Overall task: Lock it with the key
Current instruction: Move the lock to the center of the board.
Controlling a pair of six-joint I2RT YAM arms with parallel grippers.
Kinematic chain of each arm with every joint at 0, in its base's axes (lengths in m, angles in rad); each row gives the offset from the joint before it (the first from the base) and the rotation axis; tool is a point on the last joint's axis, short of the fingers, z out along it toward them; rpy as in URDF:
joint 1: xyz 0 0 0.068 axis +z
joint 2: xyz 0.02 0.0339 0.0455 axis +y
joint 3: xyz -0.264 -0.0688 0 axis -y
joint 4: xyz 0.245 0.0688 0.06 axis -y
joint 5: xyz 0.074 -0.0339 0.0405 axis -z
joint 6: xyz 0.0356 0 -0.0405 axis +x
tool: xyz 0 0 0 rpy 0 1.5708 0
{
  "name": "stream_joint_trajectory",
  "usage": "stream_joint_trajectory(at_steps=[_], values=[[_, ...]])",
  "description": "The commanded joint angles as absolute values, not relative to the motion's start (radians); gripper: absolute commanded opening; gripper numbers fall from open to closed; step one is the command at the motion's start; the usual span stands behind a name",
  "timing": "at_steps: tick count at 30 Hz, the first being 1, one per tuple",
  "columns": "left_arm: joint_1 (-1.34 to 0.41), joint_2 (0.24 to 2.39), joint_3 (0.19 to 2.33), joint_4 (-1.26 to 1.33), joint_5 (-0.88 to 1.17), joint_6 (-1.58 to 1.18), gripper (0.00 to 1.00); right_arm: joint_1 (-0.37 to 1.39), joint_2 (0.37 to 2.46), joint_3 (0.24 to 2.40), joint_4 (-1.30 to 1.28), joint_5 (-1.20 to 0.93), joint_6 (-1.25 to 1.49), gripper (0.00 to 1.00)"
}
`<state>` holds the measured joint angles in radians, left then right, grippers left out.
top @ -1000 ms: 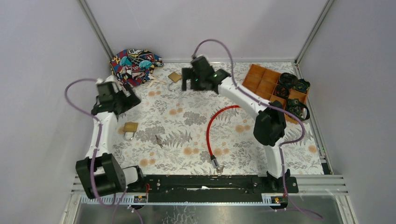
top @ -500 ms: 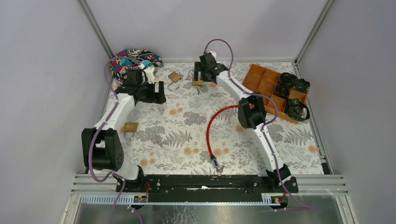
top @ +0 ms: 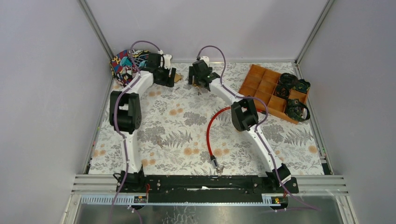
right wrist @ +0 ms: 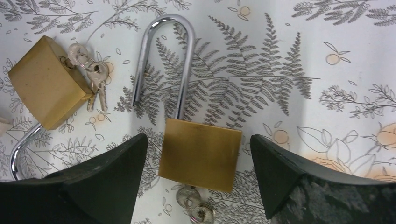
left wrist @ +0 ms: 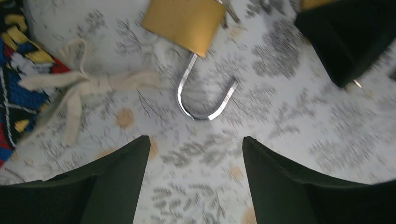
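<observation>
Two brass padlocks with open steel shackles lie on the floral mat at the back. In the right wrist view one padlock (right wrist: pixel 201 151) lies between the fingers of my open right gripper (right wrist: pixel 198 140), its shackle (right wrist: pixel 163 60) pointing away and its keys (right wrist: pixel 194 207) in its base. The other padlock (right wrist: pixel 44 88) lies to the left with keys (right wrist: pixel 91 77) in it. My left gripper (left wrist: pixel 194 140) is open and empty above the mat, just short of that padlock (left wrist: pixel 184 21) and its shackle (left wrist: pixel 205 93). In the top view both grippers, left (top: pixel 167 76) and right (top: pixel 198 78), are at the back.
A colourful cloth bag (top: pixel 126 63) with a cream drawstring (left wrist: pixel 88 84) lies at the back left. An orange compartment tray (top: pixel 266 84) with black items stands at the back right. A red cable (top: pixel 210 130) curves across the middle. A small metal piece (top: pixel 159 139) lies centre left.
My left arm has swung from the left side far to the back, up to the padlock by the bag. My right gripper has come down and shifted slightly back and right, over the other padlock.
</observation>
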<state>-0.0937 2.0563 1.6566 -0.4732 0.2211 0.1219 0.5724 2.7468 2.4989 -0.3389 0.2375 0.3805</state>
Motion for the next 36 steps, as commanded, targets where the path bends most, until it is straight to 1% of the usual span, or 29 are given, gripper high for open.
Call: stream_joint_trajectory(at_steps=[1,5,7,8,9,10,11,15,17,21,23,25,27,30,32,36], values=[[-0.094,2.166,1.776,-0.416,0.103,0.16,0.79,0.62,2.807,2.592,-0.351,0.34,0.361,0.84],[-0.093,2.157,1.749,-0.392,0.137,0.134,0.8,0.629,2.776,2.54,-0.39,0.396,0.313,0.79],[-0.094,2.14,1.723,-0.381,0.169,0.127,0.81,0.63,2.765,2.519,-0.429,0.413,0.288,0.73],[-0.094,2.129,1.709,-0.372,0.178,0.126,0.81,0.629,2.761,2.501,-0.437,0.418,0.261,0.68],[-0.094,2.12,1.7,-0.367,0.183,0.124,0.81,0.629,2.756,2.482,-0.443,0.426,0.242,0.57],[-0.094,2.112,1.695,-0.367,0.186,0.12,0.81,0.628,2.745,2.46,-0.448,0.436,0.227,0.48],[-0.093,2.104,1.692,-0.369,0.192,0.117,0.81,0.625,2.738,2.437,-0.449,0.436,0.223,0.45],[-0.093,2.057,1.665,-0.375,0.21,0.117,0.81,0.607,2.687,2.361,-0.465,0.389,0.222,0.4],[-0.093,2.024,1.645,-0.378,0.22,0.121,0.81,0.605,2.637,2.288,-0.462,0.339,0.191,0.38],[-0.093,1.94,1.589,-0.398,0.265,0.147,0.81,0.607,2.476,2.027,-0.445,0.072,0.071,0.38],[-0.094,1.895,1.554,-0.418,0.302,0.181,0.81,0.628,2.372,1.799,-0.407,0.01,-0.006,0.38],[-0.094,1.859,1.531,-0.461,0.349,0.231,0.81,0.657,2.262,1.615,-0.346,-0.145,-0.088,0.41],[-0.093,1.833,1.523,-0.522,0.384,0.276,0.81,0.681,2.165,1.468,-0.299,-0.219,-0.139,0.42],[-0.092,1.782,1.481,-0.568,0.402,0.326,0.8,0.71,2.067,1.34,-0.266,-0.221,-0.171,0.46],[-0.092,1.742,1.431,-0.569,0.409,0.344,0.8,0.735,2.035,1.302,-0.255,-0.174,-0.182,0.49],[-0.091,1.682,1.361,-0.569,0.425,0.324,0.8,0.772,2.057,1.318,-0.284,-0.093,-0.193,0.67]])
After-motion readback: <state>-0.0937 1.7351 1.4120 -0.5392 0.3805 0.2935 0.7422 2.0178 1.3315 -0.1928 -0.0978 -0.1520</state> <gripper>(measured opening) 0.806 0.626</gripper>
